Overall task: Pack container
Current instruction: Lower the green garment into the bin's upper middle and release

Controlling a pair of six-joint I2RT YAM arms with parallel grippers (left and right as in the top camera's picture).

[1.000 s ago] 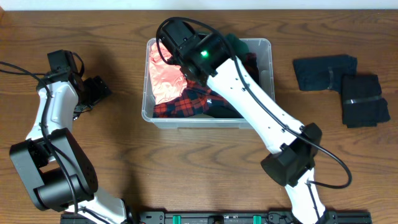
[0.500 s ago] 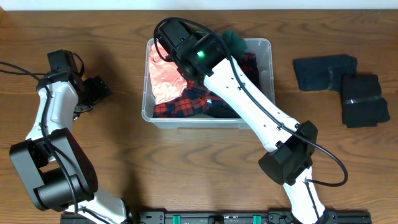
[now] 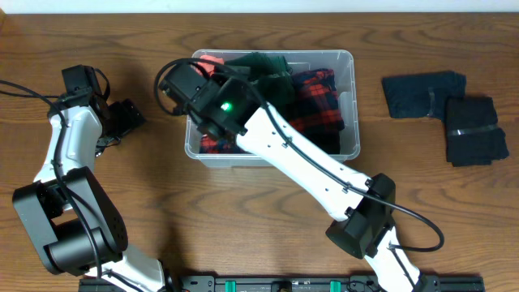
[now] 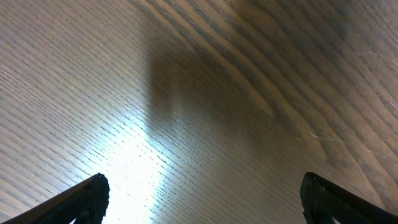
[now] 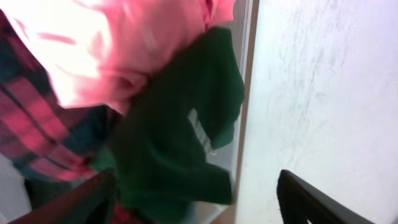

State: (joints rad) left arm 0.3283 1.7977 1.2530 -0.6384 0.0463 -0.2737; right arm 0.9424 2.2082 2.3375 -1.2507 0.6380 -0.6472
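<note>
The clear plastic container [image 3: 350, 105] stands at the back middle of the table, filled with a green garment [image 3: 259, 69], a red plaid shirt [image 3: 312, 93] and a bit of pink cloth [image 3: 212, 61]. My right gripper [image 3: 182, 85] hangs over the container's left end, open and holding nothing. In the right wrist view its jaws [image 5: 193, 205] stand wide across the container's wall [image 5: 245, 93], with the green garment [image 5: 180, 137] and the pink cloth [image 5: 124, 50] loose below. My left gripper [image 3: 130, 116] is open over bare wood [image 4: 205, 205], to the left of the container.
Two dark folded cloths [image 3: 423, 93] [image 3: 473, 130] lie on the table to the right of the container. A black cable [image 3: 24, 89] runs along the far left. The right arm's white links [image 3: 308, 162] cross the container's front wall.
My right arm has swung left across the container and its jaws have opened, letting go of the green garment, which now lies beside the pink cloth. The left arm has not moved.
</note>
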